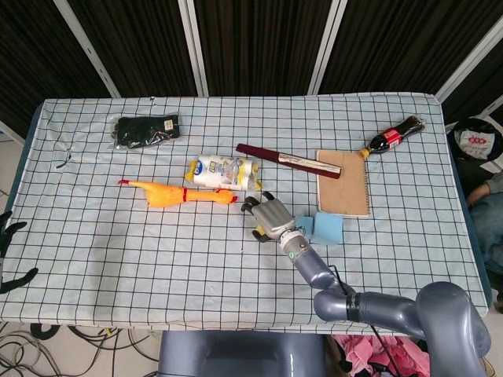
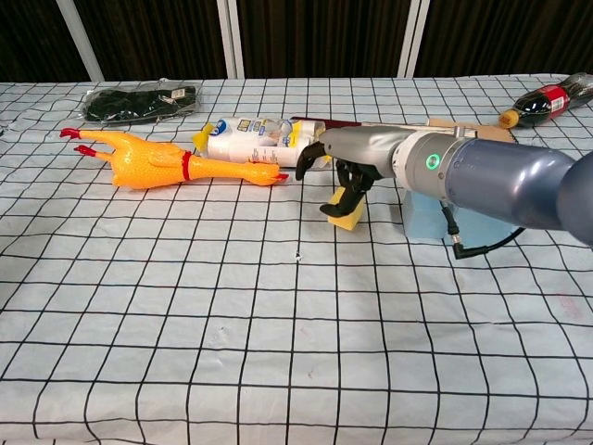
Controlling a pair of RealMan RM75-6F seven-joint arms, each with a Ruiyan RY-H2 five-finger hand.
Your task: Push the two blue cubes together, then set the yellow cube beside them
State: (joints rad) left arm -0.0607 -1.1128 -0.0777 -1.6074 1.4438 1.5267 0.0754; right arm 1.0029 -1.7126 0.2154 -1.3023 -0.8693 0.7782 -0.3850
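Observation:
My right hand (image 1: 271,218) (image 2: 341,173) reaches over the middle of the checked table, fingers curled down around the yellow cube (image 2: 350,217). It grips the cube, which the hand mostly hides in the head view. Two blue cubes lie just to its right and touch each other: a small one (image 1: 303,226) and a larger one (image 1: 329,228) (image 2: 428,215). The yellow cube sits a short gap left of them. My left hand (image 1: 9,232) shows only as dark spread fingers at the far left edge, off the table, holding nothing.
A yellow rubber chicken (image 1: 177,194) and a white packet (image 1: 222,172) lie left of and behind the hand. A long dark red box (image 1: 287,160), a brown notebook (image 1: 343,182) and a cola bottle (image 1: 393,137) sit behind the blue cubes. A black bag (image 1: 145,129) lies far left.

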